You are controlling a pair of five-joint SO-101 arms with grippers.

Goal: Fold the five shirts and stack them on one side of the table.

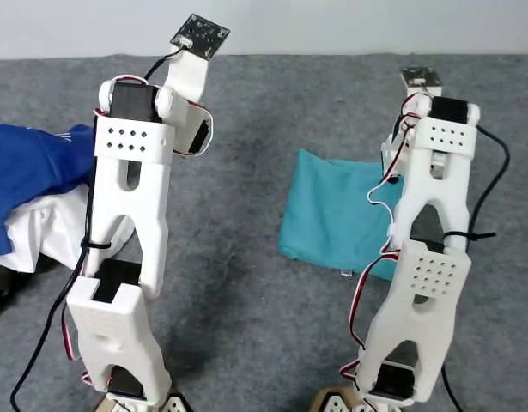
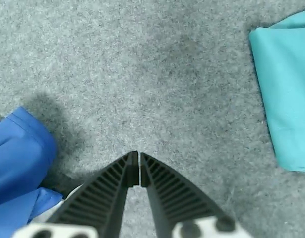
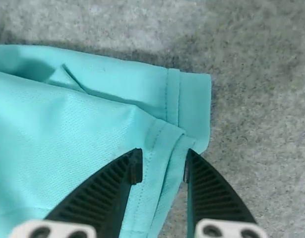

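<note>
The teal shirt [image 1: 332, 215] lies flat on the right half of the table [image 1: 246, 112], about midway between its far and near edges, and looks already folded into a rough rectangle. A blue shirt [image 1: 32, 163] is bunched at the left edge, with a white shirt [image 1: 49, 227] crumpled just beside it on the near side and partly under it.

The right gripper [image 3: 162, 166] hangs over a hemmed corner of the teal shirt. Its jaws stand apart, and a raised ridge of stitched hem runs between them; we cannot tell whether the pads touch the cloth. The left gripper [image 2: 139, 171] is closed on nothing, its tips together above bare table between the blue shirt and the teal one.

We judge all three shirts to be light, soft and quite limp. The teal one shows a fine, smooth knit that may slip between the ribbed pads and will sag and unfold if lifted by a single layer. The best hold, we think, is the doubled hem or a seam at a corner, where the stacked layers give the jaws something thicker to bite. Holding two corners, one in each gripper, should keep the fold square. The blue heap would need a collar or hem found first.

We can read no brand or print. A small white tag [image 1: 345, 273] sits at the teal shirt's near edge, too small to read.
</note>
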